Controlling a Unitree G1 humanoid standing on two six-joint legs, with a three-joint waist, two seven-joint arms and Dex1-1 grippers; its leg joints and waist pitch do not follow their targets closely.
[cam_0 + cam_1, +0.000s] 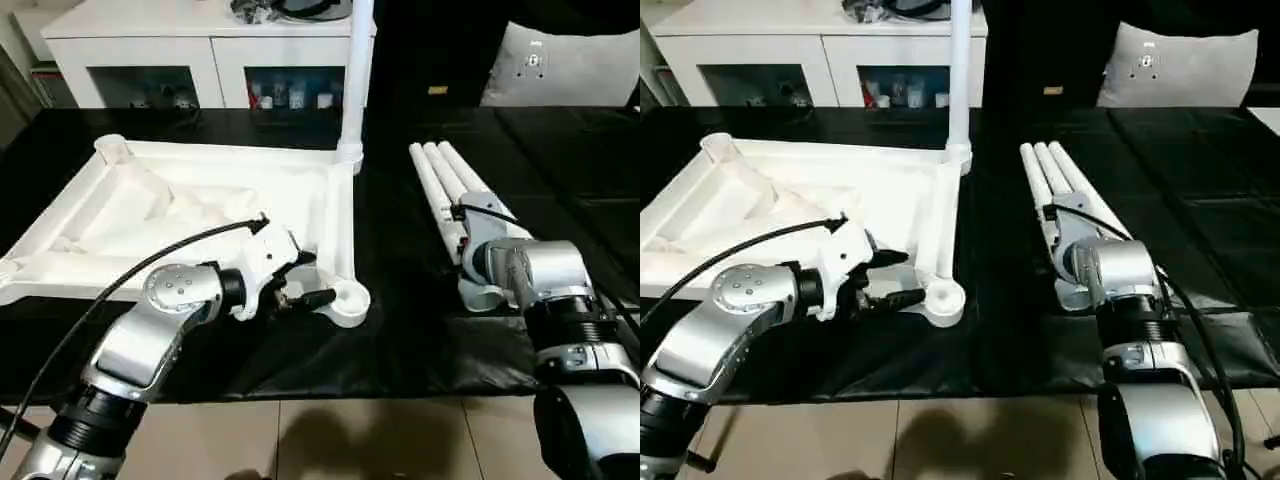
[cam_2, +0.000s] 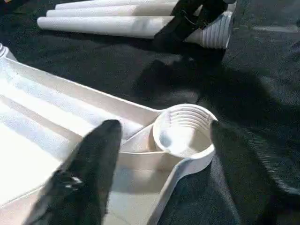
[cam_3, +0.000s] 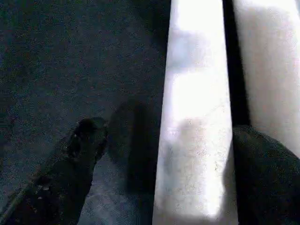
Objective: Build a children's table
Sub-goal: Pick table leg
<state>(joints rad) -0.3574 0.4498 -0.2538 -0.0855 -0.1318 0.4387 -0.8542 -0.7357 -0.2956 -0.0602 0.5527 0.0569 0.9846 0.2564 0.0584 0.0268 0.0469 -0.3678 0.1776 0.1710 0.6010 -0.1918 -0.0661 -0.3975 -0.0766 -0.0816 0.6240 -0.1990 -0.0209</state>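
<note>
The tabletop (image 1: 200,215) lay underside up on the black mat (image 1: 400,330), with one leg (image 1: 355,80) already standing in a far corner socket. The left pincer (image 2: 159,140) hovered at the near socket (image 2: 183,131), fingers spread apart, one over the ribbed inside of the top, the other outside the socket on the mat. Nothing was held between them.

Three loose legs (image 1: 445,190) lay side by side on the mat beyond and under the right pincer (image 3: 164,154). Its fingers stood wide open, straddling the nearest leg (image 3: 194,117); contact was not clear from the wrist view.

Risks, as judged:
- The legs were round and close to one another. A closing finger could wedge between two of them, or push the neighbours so that they roll off across the mat.
- The legs were tapered, so a grip near one end might let the leg tilt or slip on lifting.
- The standing leg could be knocked by a long leg swung toward the sockets.
- The left pincer, sitting at the near socket, might obstruct insertion there.
</note>
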